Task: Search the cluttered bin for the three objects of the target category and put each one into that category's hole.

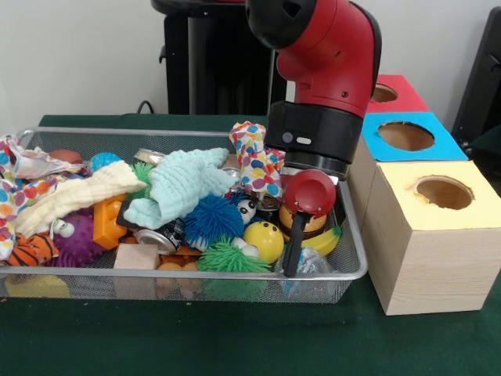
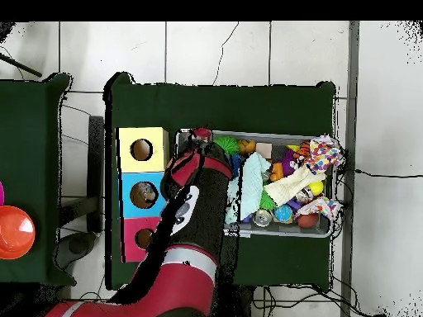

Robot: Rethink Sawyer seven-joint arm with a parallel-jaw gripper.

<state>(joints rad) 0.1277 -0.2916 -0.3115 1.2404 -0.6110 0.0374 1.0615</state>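
Observation:
A wire mesh bin (image 1: 188,132) is heaped with mixed items. Among them are a pale teal cloth (image 1: 184,184), a cream cloth (image 1: 74,196), a polka-dot cloth (image 1: 254,157), a blue spiky ball (image 1: 213,219), a green spiky ball (image 1: 227,257), a yellow smiley ball (image 1: 264,239), a banana (image 1: 325,239) and a drinks can (image 1: 156,237). My gripper (image 1: 292,265) reaches down into the bin's right end, between the smiley ball and the banana, above a clear plastic bag (image 1: 311,262). From overhead, the gripper (image 2: 201,137) sits at the bin's (image 2: 281,235) end nearest the boxes.
Three wooden boxes with round holes stand in a row beside the bin: yellow-topped (image 1: 438,196), blue-topped (image 1: 407,137), red-topped (image 1: 395,92). An orange block (image 1: 106,219), a purple spiky toy (image 1: 78,239), a tiger toy (image 1: 31,251) and a wooden block (image 1: 137,256) fill the bin's left half.

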